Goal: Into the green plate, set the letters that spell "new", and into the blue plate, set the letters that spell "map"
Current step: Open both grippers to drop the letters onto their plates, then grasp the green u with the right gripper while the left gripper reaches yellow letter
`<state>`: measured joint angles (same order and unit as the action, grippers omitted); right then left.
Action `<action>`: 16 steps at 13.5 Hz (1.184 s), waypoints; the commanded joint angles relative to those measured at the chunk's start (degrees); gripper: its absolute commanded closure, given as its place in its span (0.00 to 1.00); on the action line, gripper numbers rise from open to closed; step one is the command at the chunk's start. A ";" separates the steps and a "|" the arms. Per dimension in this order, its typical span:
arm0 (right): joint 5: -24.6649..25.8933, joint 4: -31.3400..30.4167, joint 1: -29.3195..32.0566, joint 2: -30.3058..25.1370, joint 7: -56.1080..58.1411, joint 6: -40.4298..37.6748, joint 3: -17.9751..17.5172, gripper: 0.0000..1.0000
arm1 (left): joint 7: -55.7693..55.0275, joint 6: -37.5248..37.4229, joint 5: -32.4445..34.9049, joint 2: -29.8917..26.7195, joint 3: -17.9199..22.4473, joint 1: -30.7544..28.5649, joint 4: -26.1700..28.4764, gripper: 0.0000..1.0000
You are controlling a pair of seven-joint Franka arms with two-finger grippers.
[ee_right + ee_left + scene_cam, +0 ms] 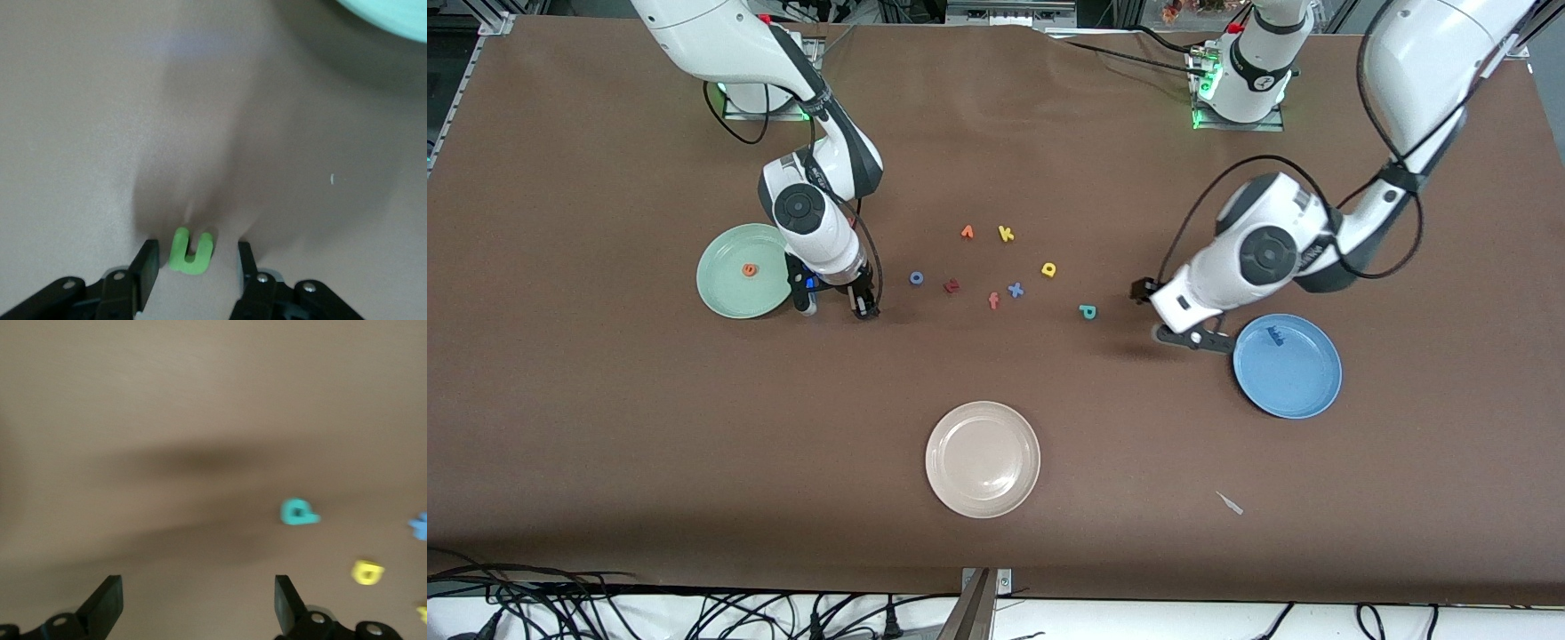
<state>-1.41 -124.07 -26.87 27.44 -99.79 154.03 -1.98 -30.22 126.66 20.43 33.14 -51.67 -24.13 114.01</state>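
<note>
Right gripper jaws apart, straddling green "n" flat on tabletop: light, soft foam, likely pinch across outer legs; left gripper jaws wide apart, empty.

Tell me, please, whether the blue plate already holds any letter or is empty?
It holds one: a blue letter lies in the blue plate, near its rim. The teal letter and yellow letter lie out on the table.

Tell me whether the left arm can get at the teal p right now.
Probably yes. The left gripper is open beside the blue plate, and only bare table lies between it and the teal p; the yellow a sits clear of the way.
</note>
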 commanded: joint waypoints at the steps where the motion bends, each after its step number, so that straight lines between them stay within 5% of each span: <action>1: -0.35 -0.47 -0.37 -0.37 0.30 0.84 0.84 0.49 | -9.39 2.63 2.85 -1.77 0.25 7.31 2.10 0.00; 3: 0.18 -0.47 -0.37 -0.37 0.56 0.84 0.93 0.73 | -13.88 5.34 4.18 -0.45 0.34 11.28 1.92 0.00; 7: 0.18 2.07 -0.29 -1.77 4.06 -0.47 1.01 0.96 | -23.81 10.62 9.52 1.22 6.48 23.04 1.83 0.00; 12: -0.08 1.55 -0.11 -9.49 21.35 -14.60 7.06 0.95 | -26.38 10.89 13.85 3.76 7.81 25.09 1.13 0.00; 16: -0.35 -7.74 -0.02 -16.01 39.73 -15.60 13.66 0.95 | -30.85 10.98 20.25 6.48 8.60 25.71 0.60 0.03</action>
<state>-1.34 -124.79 -26.65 15.97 -67.08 137.68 9.34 -57.61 137.30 36.37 37.30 -43.40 0.90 115.85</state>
